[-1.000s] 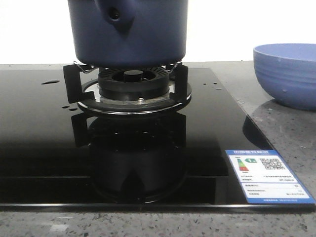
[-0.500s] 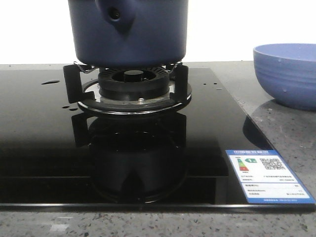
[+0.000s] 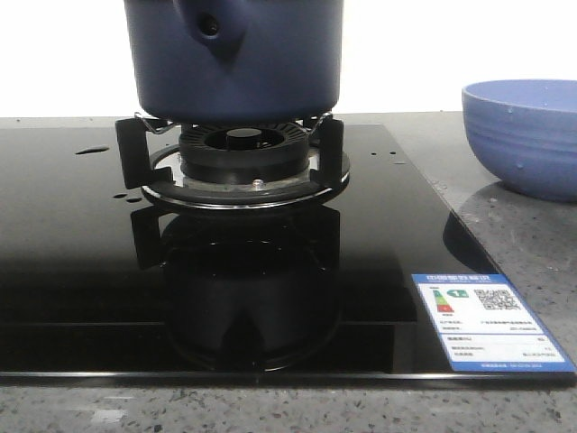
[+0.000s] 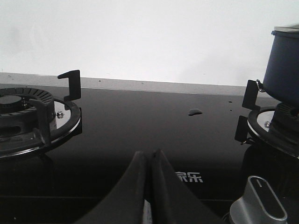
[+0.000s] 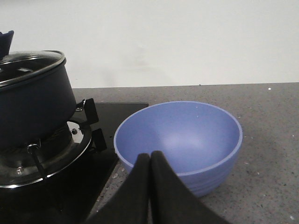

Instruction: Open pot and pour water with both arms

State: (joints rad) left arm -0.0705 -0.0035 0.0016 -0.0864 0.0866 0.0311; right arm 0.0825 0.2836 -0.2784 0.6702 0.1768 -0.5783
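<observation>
The dark navy pot (image 3: 234, 59) stands on the burner (image 3: 239, 153) of the black glass stove, its handle stub with a round hole (image 3: 210, 25) facing me. In the right wrist view the pot (image 5: 32, 107) carries a glass lid (image 5: 30, 65). It also shows in the left wrist view (image 4: 282, 65). Water shows as small droplets on the glass (image 3: 90, 150) and a small puddle (image 4: 194, 111). My left gripper (image 4: 150, 156) is shut and empty, low over the stove glass. My right gripper (image 5: 150, 157) is shut and empty, in front of the bowl. Neither gripper shows in the front view.
A lighter blue ribbed bowl (image 3: 523, 135) stands on the grey counter to the right of the stove; its inside (image 5: 180, 135) looks empty. A second burner (image 4: 28, 116) lies to the left. A silver stove knob (image 4: 261, 205) is near the left gripper. An energy label (image 3: 487, 320) is on the glass.
</observation>
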